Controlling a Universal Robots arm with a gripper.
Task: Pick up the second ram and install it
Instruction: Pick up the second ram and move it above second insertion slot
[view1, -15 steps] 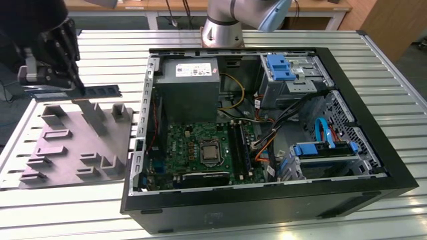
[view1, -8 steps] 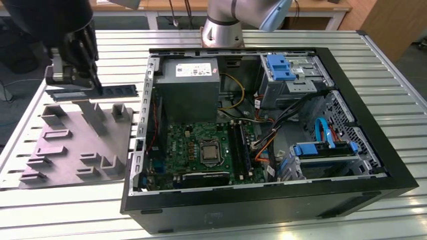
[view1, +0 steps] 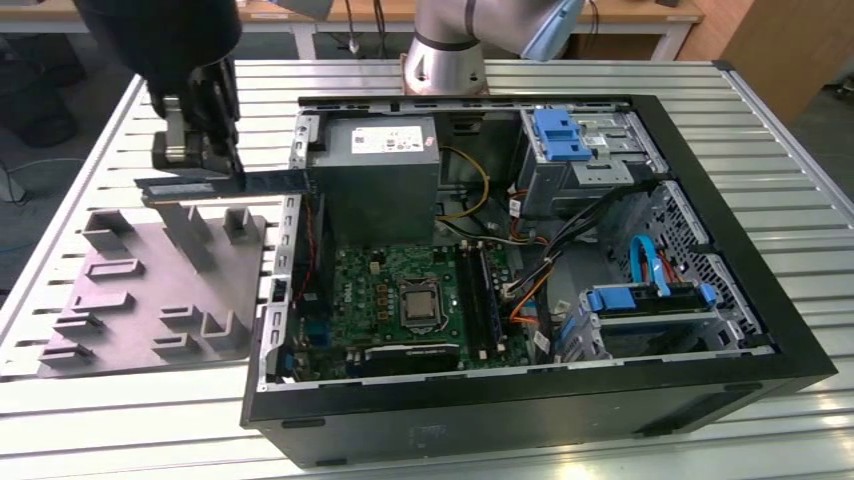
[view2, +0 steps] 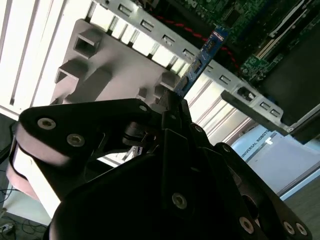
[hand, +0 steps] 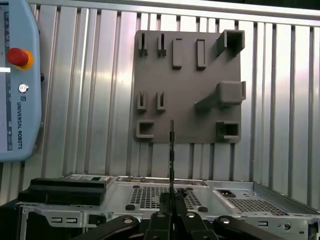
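The second ram is a long flat blue-green strip, held level above the table between the grey fixture plate and the open computer case. My gripper is shut on it near its middle. In the second wrist view the ram sticks out edge-on from between the black fingers, pointing toward the case's edge. In the first wrist view the ram shows as a thin edge rising from the gripper over the plate. The motherboard's black memory slots lie inside the case.
The case holds a grey power supply, a motherboard, loose cables and blue drive brackets. The fixture plate carries several raised holders. A teach pendant lies on the slatted metal table. The arm's base stands behind the case.
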